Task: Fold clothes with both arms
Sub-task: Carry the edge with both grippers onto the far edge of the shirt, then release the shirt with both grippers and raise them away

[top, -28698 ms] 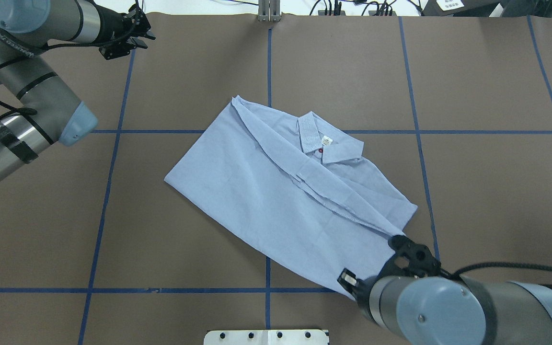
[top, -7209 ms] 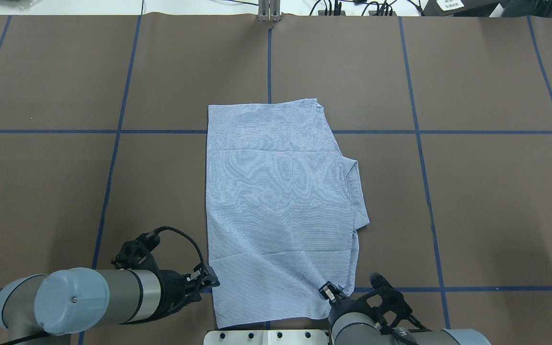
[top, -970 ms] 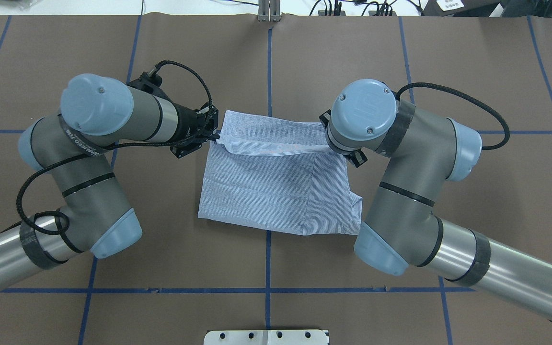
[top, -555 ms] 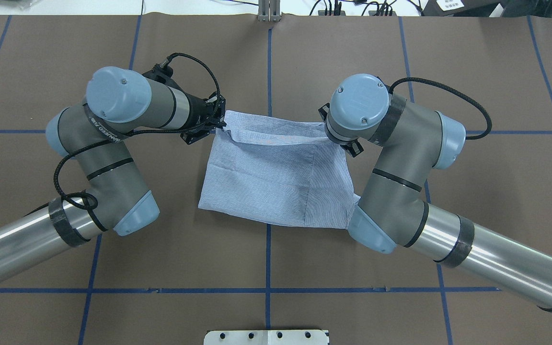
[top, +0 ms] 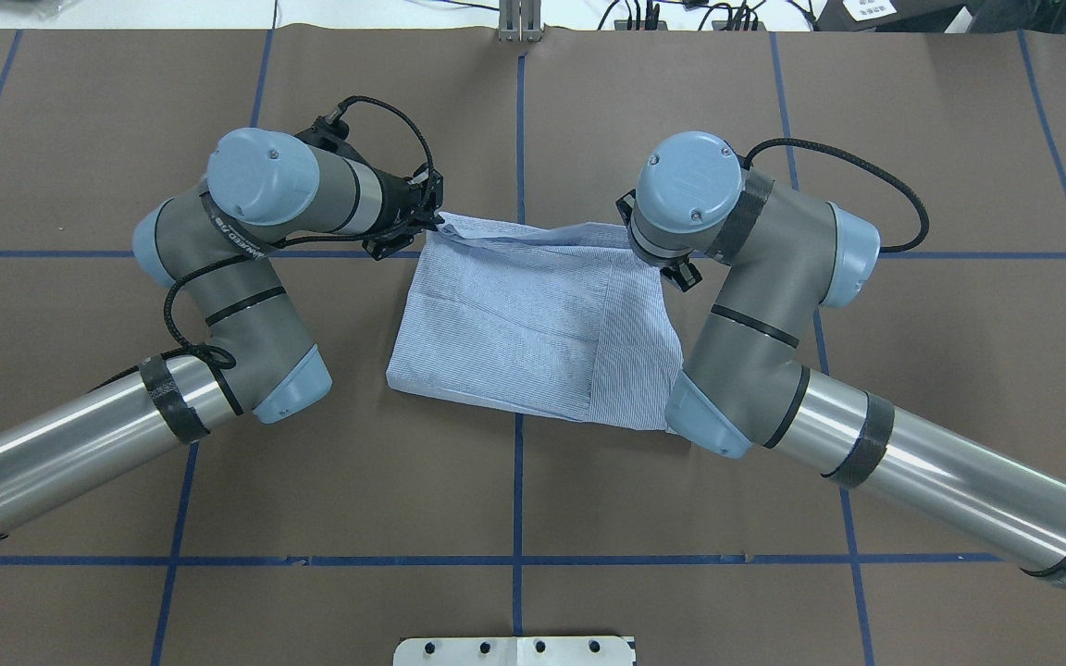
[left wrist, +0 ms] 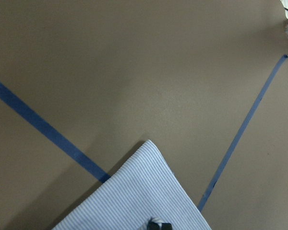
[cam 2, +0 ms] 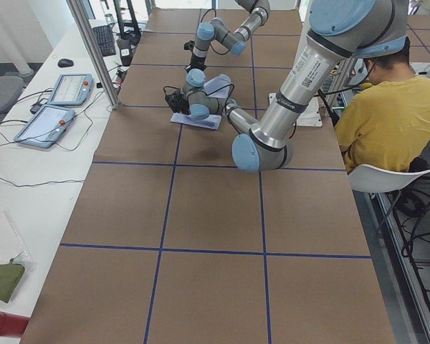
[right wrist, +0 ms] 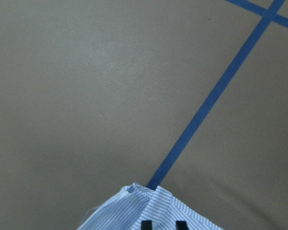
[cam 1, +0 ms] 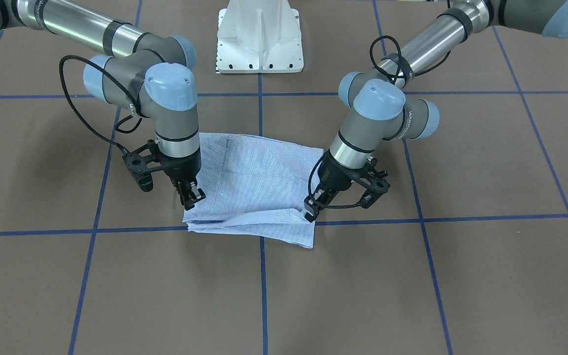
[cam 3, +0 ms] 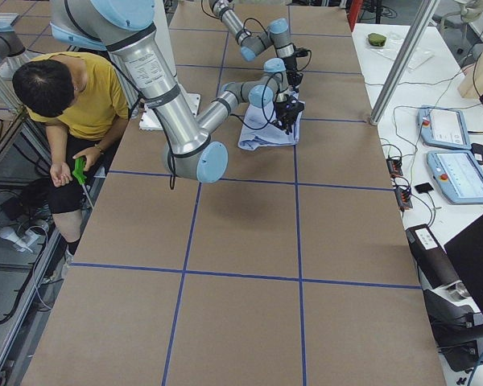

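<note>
shirt [top: 533,324], one only, lies folded into a rough rectangle near the middle of the brown table [top: 959,370], over the spot where two blue tape lines [top: 519,518] cross. its long axis runs across the table from the robot's left to its right, a little skewed, so the right end sits nearer the robot than the left end. no collar or buttons show; only striped cloth faces up. the far long edge is raised off the table and sags between its two corners, while the near fold lies flat

two arms reach in, one from each side: left arm [top: 218,268] and right arm [top: 755,324]. left gripper [cam 1: 312,211] has its jaws clamped on the far left corner of the shirt, right gripper [cam 1: 191,196] has its jaws parted at the far right corner; each wrist view shows striped cloth at the black fingertips [right wrist: 145,224]

one white base [cam 1: 259,34] stands at the robot's side of the table, and one person [cam 3: 72,96] in a yellow top sits beside it
</note>
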Motion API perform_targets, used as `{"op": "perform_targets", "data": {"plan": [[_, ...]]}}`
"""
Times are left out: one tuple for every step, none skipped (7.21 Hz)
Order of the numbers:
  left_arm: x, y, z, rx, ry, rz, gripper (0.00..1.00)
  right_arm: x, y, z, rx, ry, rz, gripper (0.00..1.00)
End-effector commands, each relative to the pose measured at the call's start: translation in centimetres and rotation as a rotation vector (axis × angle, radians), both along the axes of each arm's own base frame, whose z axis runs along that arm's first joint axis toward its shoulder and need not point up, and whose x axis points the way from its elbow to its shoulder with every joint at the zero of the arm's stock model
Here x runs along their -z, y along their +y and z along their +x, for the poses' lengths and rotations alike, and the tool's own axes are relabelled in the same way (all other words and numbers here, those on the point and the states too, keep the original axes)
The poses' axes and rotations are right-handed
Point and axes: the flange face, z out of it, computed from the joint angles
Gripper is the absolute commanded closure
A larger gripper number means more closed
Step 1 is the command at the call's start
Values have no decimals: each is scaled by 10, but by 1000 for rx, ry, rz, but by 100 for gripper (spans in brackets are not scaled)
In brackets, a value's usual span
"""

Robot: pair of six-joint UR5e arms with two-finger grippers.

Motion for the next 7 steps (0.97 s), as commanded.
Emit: {"op": "perform_targets", "data": {"plan": [[-1, -28, -18, 33, -1, 40, 41, 4, -20, 12, 18, -22, 8, 0], [-4, -43, -35, 58, -8, 45, 40, 5, -25, 17, 32, -21, 15, 0], [-4, -55, -50, 78, -4, 48, 40, 2, -27, 20, 35, -17, 18, 0], [-5, -64, -61, 84, -17, 72, 41, 6, -32, 27, 44, -17, 35, 0], [-10, -70, -73, 51, -40, 110, 41, 1, -40, 41, 81, -20, 37, 0], [-16, -68, -79, -20, -59, 157, 44, -4, -47, 54, 148, -8, 74, 0], [-25, -61, -87, -63, -70, 182, 65, -15, -49, 73, 197, 1, 98, 0]]}}
